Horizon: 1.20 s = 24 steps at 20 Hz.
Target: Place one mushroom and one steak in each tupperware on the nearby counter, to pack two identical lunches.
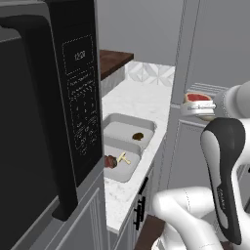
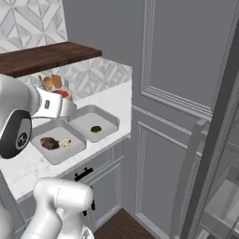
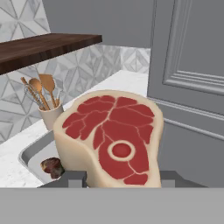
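Two grey tupperware trays sit side by side on the white counter (image 1: 141, 95). The near tupperware (image 1: 128, 172) (image 2: 56, 157) holds a dark red steak (image 1: 111, 161) (image 2: 49, 143) and a pale mushroom (image 1: 123, 158) (image 2: 65, 144). In the far tupperware (image 1: 122, 122) (image 2: 88, 114) lies a single dark mushroom (image 1: 138, 136) (image 2: 96, 129). My gripper (image 1: 197, 105) (image 2: 65, 100) (image 3: 122, 179) is shut on a second, red marbled steak (image 1: 197, 97) (image 2: 60, 93) (image 3: 113, 135), held in the air above and beside the trays. In the hand view a tray corner (image 3: 30, 159) with a dark item shows at lower left.
A black microwave (image 1: 53, 97) stands close on the left. A dark wooden shelf (image 2: 46, 56) hangs over the counter's back. A tan utensil holder (image 2: 51, 84) (image 3: 50, 113) stands behind the trays. Tall grey panelled cabinet doors (image 2: 177, 93) rise right of the counter.
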Tool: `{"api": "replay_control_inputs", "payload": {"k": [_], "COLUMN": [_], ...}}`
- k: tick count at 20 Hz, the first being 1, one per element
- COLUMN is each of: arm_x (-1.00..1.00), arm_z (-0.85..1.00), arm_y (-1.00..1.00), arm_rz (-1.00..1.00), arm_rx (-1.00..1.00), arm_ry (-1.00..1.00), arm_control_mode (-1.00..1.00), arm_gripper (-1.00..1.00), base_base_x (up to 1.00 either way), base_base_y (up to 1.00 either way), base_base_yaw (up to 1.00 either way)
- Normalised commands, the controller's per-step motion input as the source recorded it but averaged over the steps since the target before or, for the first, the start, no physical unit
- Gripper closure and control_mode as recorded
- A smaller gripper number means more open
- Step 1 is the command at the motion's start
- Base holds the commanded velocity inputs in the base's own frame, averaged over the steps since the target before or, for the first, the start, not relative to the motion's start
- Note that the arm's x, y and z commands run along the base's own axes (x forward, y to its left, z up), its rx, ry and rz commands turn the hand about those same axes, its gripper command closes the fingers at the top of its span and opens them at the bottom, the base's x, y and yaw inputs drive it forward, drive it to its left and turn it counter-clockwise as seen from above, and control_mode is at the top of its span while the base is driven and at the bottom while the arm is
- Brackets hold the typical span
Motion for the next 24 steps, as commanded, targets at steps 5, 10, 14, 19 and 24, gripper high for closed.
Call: {"api": "replay_control_inputs", "payload": {"k": [5,10,14,19,24], "arm_x": [0.00,0.00,0.00,0.00,0.00], "arm_z": [0.00,0.00,0.00,0.00,0.00], "arm_y": [0.00,0.00,0.00,0.00,0.00], "arm_rz": [0.00,0.00,0.00,0.00,0.00], "arm_rx": [0.00,0.00,0.00,0.00,0.00], "arm_ry": [0.00,0.00,0.00,0.00,0.00], "arm_control_mode": [1.00,1.00,1.00,1.00,1.00], "arm_gripper": [1.00,1.00,1.00,1.00,1.00], "base_base_x": [0.93,1.00,1.00,1.00,0.96], "base_base_y": [-0.02,0.00,-0.10,-0.07,-0.01], "base_base_yaw": [0.27,0.45,0.52,0.55,0.53]}}
